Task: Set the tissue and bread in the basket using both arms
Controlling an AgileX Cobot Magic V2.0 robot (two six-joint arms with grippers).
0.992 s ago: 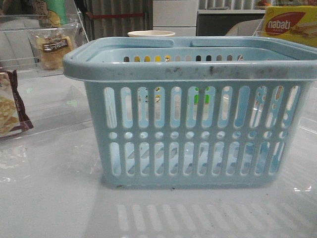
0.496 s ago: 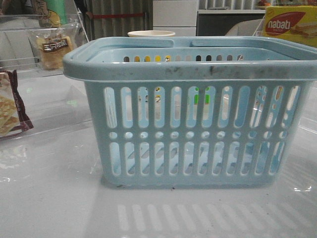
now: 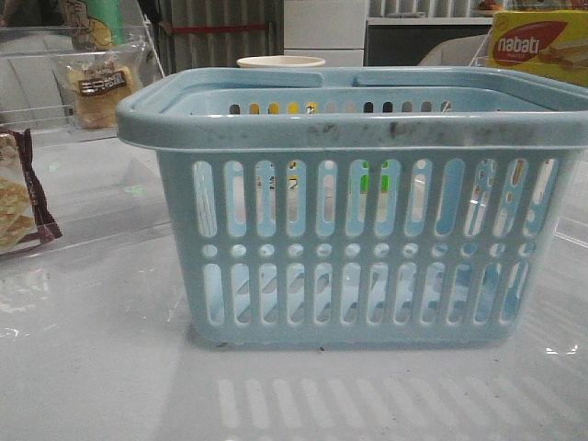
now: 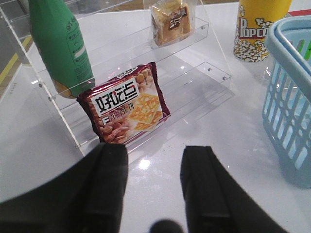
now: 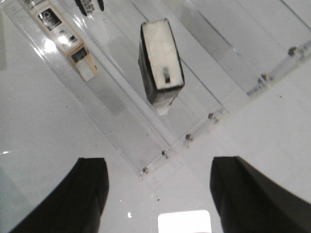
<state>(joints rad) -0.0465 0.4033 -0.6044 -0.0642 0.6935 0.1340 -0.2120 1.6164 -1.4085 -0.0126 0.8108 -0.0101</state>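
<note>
"nabati" stands on the yellow box (image 3: 539, 48), "POPCO" on the yellow popcorn cup (image 4: 256, 29).

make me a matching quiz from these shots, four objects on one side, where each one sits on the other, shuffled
Things:
1. tan bread in a clear plastic bag
2. maroon-edged cracker bag
3. yellow popcorn cup
4. large light-blue slotted plastic basket

Places:
A. lower step of the clear acrylic stand
B. middle of the white table, nothing visible in it
C. upper step of the clear acrylic stand
D. on the table just beyond the basket

Pairs: 1-C, 2-A, 3-D, 4-B

Bread (image 3: 96, 91) behind and left of basket (image 3: 367, 129).
</note>
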